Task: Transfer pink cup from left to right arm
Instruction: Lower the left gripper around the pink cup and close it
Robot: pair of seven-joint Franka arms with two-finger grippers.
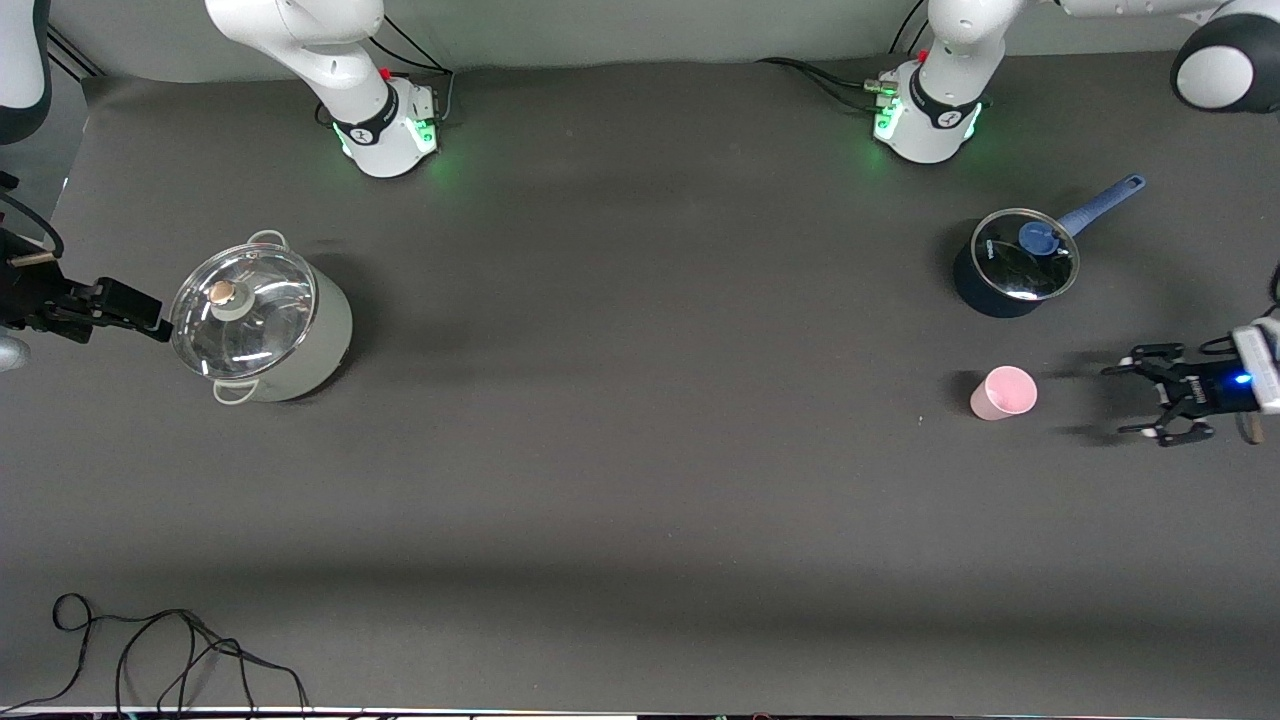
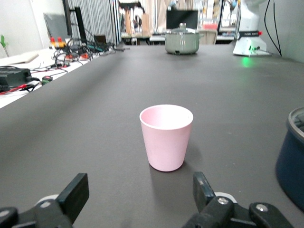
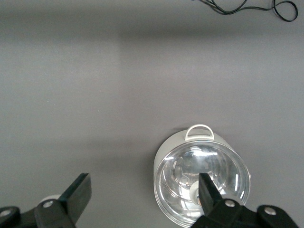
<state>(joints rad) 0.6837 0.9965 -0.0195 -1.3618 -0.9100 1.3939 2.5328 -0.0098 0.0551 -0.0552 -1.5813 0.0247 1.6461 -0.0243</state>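
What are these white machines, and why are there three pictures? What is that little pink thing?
They are two robot arms bolted to a dark table. One picture looks down from a high camera; the other two come from cameras on each arm's wrist. The little pink thing is a pink cup, standing upright. The left gripper, a black two-finger claw, is open beside it, holding nothing. Near the cup sits a blue saucepan with a glass lid. At the right arm's end, the right gripper, also open and empty, waits by a pale green pot. A black cable lies near the front camera.
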